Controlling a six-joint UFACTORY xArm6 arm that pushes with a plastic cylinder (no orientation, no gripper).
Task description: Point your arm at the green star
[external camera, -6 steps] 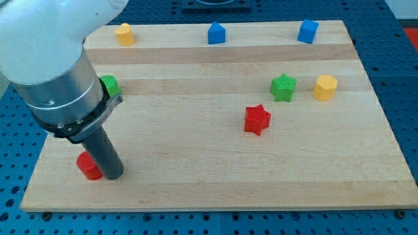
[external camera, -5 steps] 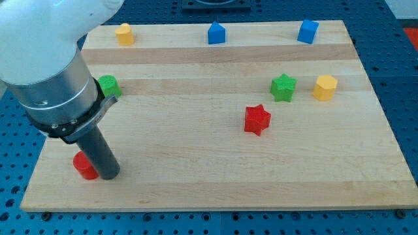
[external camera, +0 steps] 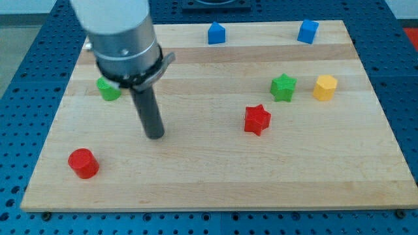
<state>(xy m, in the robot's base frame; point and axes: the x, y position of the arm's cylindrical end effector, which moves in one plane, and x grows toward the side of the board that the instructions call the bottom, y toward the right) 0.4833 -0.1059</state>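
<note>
Wooden board (external camera: 196, 176), my tip (external camera: 155, 135) well left of green star (external camera: 283, 87), red star (external camera: 257, 119) between, no claw in view

The arm (external camera: 121, 39) is running off the view's top edge, so its upper part isn't showing. It's also covering part of the green block (external camera: 108, 90) at the view's left, so I can't make out that one's shape.

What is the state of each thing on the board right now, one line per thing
my tip: on the board, touching no block, far to the view's left of the green star.
green star: sitting apart from the tip, beside the yellow block.
yellow block: free.
red star: free.
red cylinder: free, near the view's bottom left.
green block: partly hidden by the arm.
blue blocks and: free at the view's top edge.
</note>
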